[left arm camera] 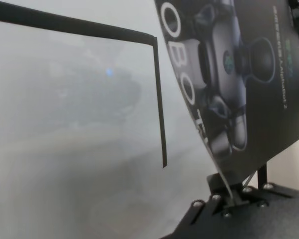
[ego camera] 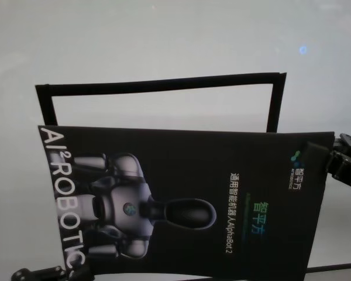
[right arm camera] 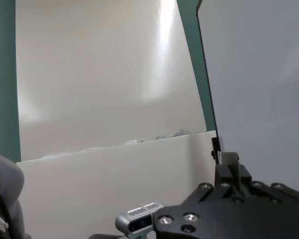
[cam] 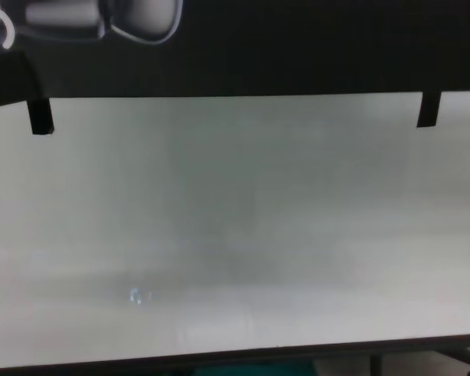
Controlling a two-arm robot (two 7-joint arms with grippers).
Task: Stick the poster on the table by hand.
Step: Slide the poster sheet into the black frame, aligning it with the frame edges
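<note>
The poster (ego camera: 181,199), black and glossy with a grey robot and white lettering, hangs above the table (ego camera: 164,41), held between both grippers. At the poster's near left corner, my left gripper (ego camera: 61,270) is shut on the edge; the left wrist view shows its fingertips (left arm camera: 228,194) pinching the sheet (left arm camera: 249,74). My right gripper (ego camera: 324,158) is shut on the poster's right edge, seen close in the right wrist view (right arm camera: 223,160) against the sheet's grey back (right arm camera: 259,74). Below the poster's lower edge (cam: 298,47), short black tape ends show on the table.
A rectangle of narrow black tape strips (ego camera: 158,85) lies on the table behind and under the poster, with its corner in the left wrist view (left arm camera: 159,99). The chest view shows bare tabletop (cam: 235,235) down to its dark near edge.
</note>
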